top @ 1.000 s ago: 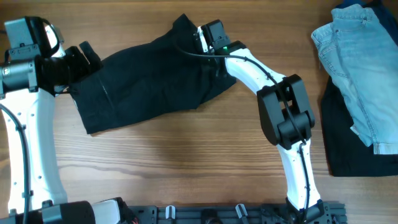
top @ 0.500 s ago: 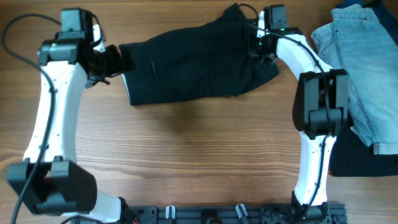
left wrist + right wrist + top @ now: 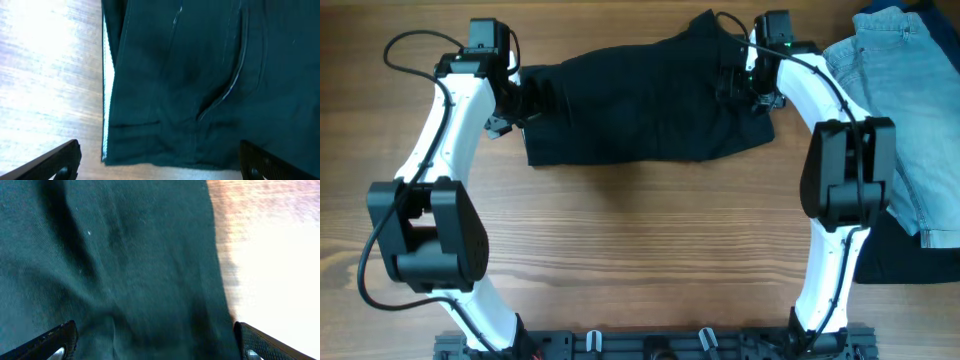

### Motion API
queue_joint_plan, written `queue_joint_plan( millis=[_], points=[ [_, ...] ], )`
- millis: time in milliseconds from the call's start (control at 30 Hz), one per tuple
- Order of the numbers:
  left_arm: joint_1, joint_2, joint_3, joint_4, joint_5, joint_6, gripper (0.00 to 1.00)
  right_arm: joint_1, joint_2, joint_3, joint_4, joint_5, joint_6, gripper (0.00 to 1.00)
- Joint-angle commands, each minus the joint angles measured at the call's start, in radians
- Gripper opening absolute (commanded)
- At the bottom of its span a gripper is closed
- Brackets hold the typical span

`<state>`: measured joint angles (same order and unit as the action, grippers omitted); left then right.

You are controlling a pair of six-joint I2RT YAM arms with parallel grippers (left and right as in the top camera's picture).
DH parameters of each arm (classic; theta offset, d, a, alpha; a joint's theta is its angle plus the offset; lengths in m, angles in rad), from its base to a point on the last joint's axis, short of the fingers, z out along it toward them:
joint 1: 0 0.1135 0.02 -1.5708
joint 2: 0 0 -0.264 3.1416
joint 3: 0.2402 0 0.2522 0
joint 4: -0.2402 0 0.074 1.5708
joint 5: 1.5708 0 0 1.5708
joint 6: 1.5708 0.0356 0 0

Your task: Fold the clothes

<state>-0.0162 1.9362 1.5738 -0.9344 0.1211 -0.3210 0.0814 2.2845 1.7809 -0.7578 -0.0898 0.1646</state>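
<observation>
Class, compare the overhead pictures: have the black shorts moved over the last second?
Yes. The black shorts have shifted right, closer to the blue jeans.

Overhead evenly lit, sharp; wrist views blurred, table (image 3: 280, 255) glare blown out.

Blk shorts (image 3: 640, 110), lt-blue jeans (image 3: 900, 90)
</observation>
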Motion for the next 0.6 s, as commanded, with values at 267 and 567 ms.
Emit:
queue_joint_plan(
  millis=[267,567],
  points=[
    [0.074,0.161,0.001,0.085,-0.014,0.003,1.00,-0.004,-0.168,-0.006,-0.040,-0.043,0.018,1.00],
    [0.095,0.242,0.001,0.172,0.054,0.136,1.00,-0.004,-0.168,-0.006,-0.040,-0.047,0.020,0.99]
  ],
)
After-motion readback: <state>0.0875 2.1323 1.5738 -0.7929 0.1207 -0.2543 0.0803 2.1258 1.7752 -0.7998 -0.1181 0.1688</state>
